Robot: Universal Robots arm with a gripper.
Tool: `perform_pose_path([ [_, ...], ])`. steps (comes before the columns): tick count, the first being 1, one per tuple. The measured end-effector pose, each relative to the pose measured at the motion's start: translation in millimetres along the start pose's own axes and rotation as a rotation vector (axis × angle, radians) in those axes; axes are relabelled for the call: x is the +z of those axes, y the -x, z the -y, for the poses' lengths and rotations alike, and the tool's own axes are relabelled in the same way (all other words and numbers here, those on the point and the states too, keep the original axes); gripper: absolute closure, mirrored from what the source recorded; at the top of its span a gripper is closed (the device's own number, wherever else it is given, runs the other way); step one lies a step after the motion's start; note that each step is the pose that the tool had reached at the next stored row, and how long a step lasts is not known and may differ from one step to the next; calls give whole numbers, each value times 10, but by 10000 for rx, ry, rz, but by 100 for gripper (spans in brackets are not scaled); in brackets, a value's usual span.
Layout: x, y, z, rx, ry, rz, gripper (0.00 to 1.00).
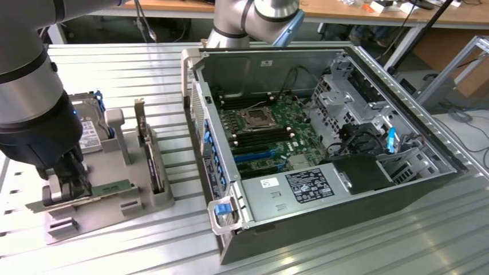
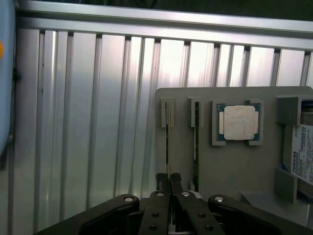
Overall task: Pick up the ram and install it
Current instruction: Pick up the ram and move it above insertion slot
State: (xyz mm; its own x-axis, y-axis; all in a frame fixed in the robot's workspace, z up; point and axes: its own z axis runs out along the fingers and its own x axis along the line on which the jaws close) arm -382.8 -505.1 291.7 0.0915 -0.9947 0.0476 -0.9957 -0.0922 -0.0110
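The tabletop (image 1: pixel 382 246) (image 2: pixel 88 122) is a bed of ribbed, pale aluminium slats running side by side. Two things stand directly on it. A grey slotted holder (image 1: pixel 114 209) (image 2: pixel 234 161) sits toward the exterior view's left. An open computer case (image 1: pixel 260 71) lies on its side just beside the holder, toward that view's right.

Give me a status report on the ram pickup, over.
Gripper shut on the ram. Ram at the gray holder. Expansion card upright alongside, apart.
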Motion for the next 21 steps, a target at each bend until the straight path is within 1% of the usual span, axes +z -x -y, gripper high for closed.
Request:
perform_pose_path([
  [14, -95, -5, 1, 0, 0, 0, 88],
  [21, -178, -8, 2, 0, 0, 0, 88],
])
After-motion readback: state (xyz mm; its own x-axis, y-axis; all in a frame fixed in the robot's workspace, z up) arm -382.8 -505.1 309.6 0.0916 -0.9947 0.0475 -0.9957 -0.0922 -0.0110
